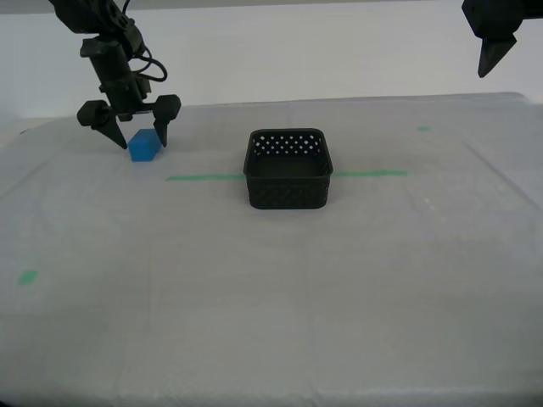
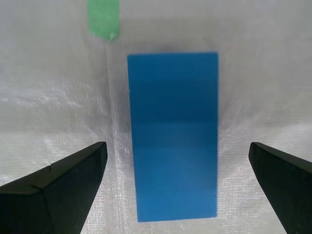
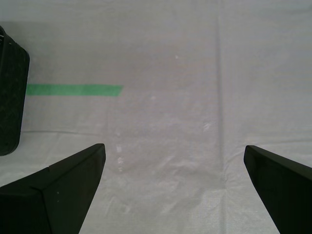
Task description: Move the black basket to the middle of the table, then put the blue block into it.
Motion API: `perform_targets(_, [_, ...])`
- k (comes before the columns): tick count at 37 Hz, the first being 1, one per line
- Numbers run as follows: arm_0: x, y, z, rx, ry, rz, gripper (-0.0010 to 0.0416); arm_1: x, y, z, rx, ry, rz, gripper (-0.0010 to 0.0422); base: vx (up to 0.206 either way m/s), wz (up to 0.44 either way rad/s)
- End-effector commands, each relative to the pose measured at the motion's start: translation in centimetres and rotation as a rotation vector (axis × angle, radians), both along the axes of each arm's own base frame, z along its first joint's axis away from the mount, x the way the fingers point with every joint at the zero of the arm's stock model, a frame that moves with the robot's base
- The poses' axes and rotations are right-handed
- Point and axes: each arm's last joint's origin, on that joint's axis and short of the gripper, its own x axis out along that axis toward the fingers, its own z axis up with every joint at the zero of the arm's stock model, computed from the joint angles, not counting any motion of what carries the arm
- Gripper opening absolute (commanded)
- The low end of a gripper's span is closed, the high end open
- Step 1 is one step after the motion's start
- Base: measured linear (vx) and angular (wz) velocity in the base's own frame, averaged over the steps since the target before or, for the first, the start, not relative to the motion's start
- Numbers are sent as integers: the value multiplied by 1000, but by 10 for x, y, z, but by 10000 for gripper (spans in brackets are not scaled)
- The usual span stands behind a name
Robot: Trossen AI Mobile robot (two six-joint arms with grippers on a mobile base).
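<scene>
At the upper left of the exterior view, the second gripper hangs wide open astride the blue block, holding nothing. The black basket sits mid-frame on the table, across the green tape line. The first gripper, also open and empty, is raised at the upper right. If the jaws close off-centre, the block may twist or skid away.
</scene>
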Motion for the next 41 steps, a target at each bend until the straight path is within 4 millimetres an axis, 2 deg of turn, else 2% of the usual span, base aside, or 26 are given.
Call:
perform_targets(1, [0, 0, 0, -2, -2, -1, 398, -1, 0, -3, 5, 4, -3, 401, 0, 0])
perform_targets(11, [0, 0, 0, -2, -2, -1, 399, -2, 0, -9, 5, -6, -3, 401, 0, 0])
perform_targets(19, [0, 0, 1, -1, -4, -1, 399, -1, -2, -23, -5, 13, -16, 401, 0, 0])
perform_targets(33, [0, 0, 1, -1, -6, -1, 398, 5, -2, -14, -3, -25, -36, 400, 0, 0])
perform_targets(37, [0, 0, 1, -1, -6, -1, 398, 4, -2, -14, -3, -24, -37, 383, 0, 0])
perform_targets(41, [0, 0, 1, -1, -6, -1, 398, 4, -3, -14, -3, -21, -36, 344, 0, 0])
